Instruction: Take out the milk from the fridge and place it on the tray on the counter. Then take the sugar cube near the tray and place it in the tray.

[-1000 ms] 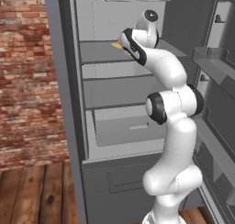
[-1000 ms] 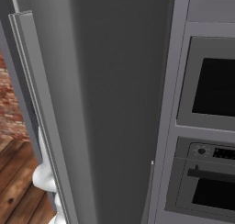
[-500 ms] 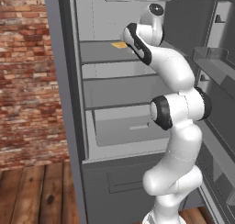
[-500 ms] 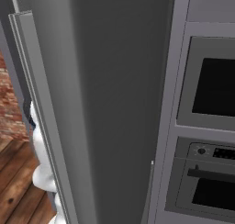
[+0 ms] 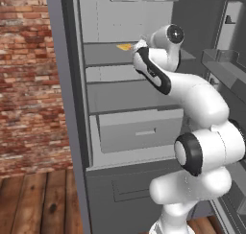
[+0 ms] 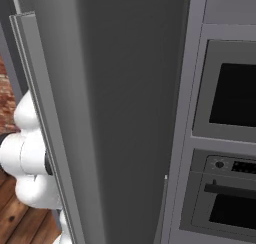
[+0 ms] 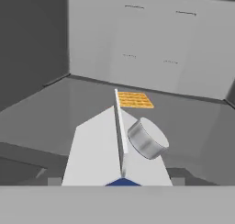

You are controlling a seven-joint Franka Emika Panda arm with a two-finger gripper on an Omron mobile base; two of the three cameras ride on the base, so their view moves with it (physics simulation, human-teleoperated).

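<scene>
- Left base view: the arm reaches into the open fridge (image 5: 129, 108) at its upper shelf (image 5: 108, 55); a yellow waffle (image 5: 124, 47) lies there; the hand hides the fingers and milk.
- Right base view: the fridge's grey door blocks most.
- Hand view: the milk (image 7: 114, 149) stands upright, gable ridge pointing toward the waffle, its base cut off; whether the fingers are released or grasping, cannot tell.

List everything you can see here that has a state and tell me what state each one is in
fridge: door open, shelves exposed.
fridge drawer: closed.
milk: upright on the upper shelf, gray cap on, right under the hand camera, not yet out of the fridge.
waffle: lying flat on the same shelf, behind the milk.
tool: at the upper shelf by the milk; whether it grips cannot be told.
oven: door closed.
</scene>
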